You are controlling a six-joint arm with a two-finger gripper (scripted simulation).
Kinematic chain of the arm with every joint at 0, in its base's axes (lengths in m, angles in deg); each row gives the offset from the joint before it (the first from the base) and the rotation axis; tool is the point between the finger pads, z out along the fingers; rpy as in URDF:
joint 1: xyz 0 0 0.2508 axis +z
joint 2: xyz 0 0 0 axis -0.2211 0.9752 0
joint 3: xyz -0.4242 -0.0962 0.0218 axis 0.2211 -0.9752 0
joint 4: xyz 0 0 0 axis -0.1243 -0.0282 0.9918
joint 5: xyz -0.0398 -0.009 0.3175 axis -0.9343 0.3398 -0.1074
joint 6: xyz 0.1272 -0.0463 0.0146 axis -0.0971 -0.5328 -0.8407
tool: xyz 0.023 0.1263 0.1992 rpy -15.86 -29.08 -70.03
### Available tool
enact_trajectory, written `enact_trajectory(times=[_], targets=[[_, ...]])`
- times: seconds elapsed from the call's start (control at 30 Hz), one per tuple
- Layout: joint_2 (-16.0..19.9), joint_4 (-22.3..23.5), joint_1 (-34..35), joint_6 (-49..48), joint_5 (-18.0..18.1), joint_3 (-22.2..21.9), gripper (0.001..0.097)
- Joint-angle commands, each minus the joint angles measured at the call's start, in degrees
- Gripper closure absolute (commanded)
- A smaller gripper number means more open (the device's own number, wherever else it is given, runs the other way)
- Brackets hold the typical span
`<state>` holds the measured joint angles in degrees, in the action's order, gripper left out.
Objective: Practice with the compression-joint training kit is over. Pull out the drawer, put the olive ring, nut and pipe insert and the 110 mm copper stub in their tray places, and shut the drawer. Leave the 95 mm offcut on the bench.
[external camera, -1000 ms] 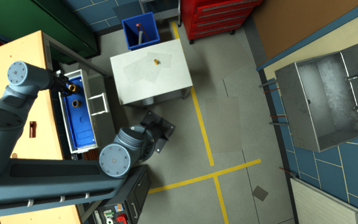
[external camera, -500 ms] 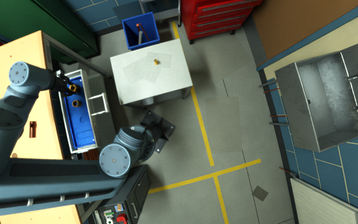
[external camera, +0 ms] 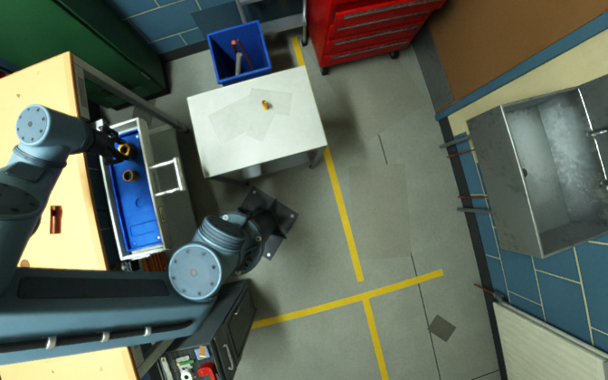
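The brass nut point(external camera: 124, 150) sits beside my gripper point(external camera: 120, 151), in the far end of the blue tray in the pulled-out drawer point(external camera: 133, 189). A second ring-shaped brass part point(external camera: 130, 176), probably the olive ring, sits in the tray just nearer. A small brass piece point(external camera: 265, 105), probably the pipe insert, stands upright on the grey table. A short copper tube point(external camera: 56, 219) lies on the orange bench beside my arm, and I cannot tell which tube it is.
The grey table point(external camera: 257, 127) stands right of the drawer, with a blue bin point(external camera: 239, 52) of pipes behind it. The drawer's white handle point(external camera: 167, 177) sticks out toward the table. My arm's base point(external camera: 235, 240) stands on the floor near the drawer's front.
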<state>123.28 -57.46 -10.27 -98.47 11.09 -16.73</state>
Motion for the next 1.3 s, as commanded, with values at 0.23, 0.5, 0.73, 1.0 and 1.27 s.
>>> enact_trajectory(times=[0.23, 0.5, 0.73, 1.0, 1.27], targets=[[0.0, 0.0, 0.0, 0.0, 0.0, 0.0, 0.0731], [0.0, 0.0, 0.0, 0.0, 0.0, 0.0, 0.0571], [0.0, 0.0, 0.0, 0.0, 0.0, 0.0, 0.0431], [0.0, 0.0, 0.0, 0.0, 0.0, 0.0, 0.0321], [0.0, 0.0, 0.0, 0.0, 0.0, 0.0, 0.0321]])
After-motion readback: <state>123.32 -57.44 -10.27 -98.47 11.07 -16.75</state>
